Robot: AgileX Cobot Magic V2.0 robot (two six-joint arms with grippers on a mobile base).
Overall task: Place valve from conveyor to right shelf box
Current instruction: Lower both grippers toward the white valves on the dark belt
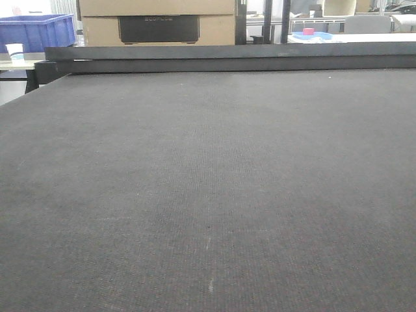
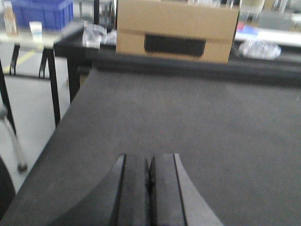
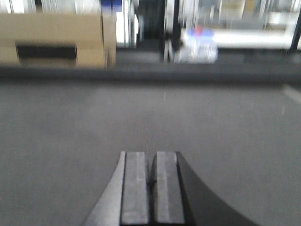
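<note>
the conveyor [image 1: 208, 195] fills the front view as one flat, dark grey woven belt. it runs toward 12 o'clock and ends at a dark rail [image 1: 227, 58] across its far end. the valve cannot be made out in any view, so its place relative to either pincer cannot be told.

the left pincer [image 2: 150, 186] sits at 6 o'clock in the left wrist view. its two fingers [image 2: 136, 193] are pressed together with only a thin seam between them, and they grip nothing. it is above the belt near the belt's left edge, and past that edge, at 9 o'clock, the pale floor [image 2: 33, 108] shows. the right pincer [image 3: 151, 188], at 6 o'clock in the right wrist view, is also closed on nothing, above the belt.

beyond the rail, a cardboard box [image 1: 156, 23] with a dark panel stands at 12 o'clock. a blue crate [image 1: 36, 29] sits at 10 o'clock, with a paper cup [image 1: 14, 51] just below it on a worktop [image 1: 19, 64]. at 1 o'clock a small pink thing [image 1: 309, 31] rests on something blue. in the left wrist view, crumpled clear plastic [image 2: 94, 34] lies just left of the box.
</note>
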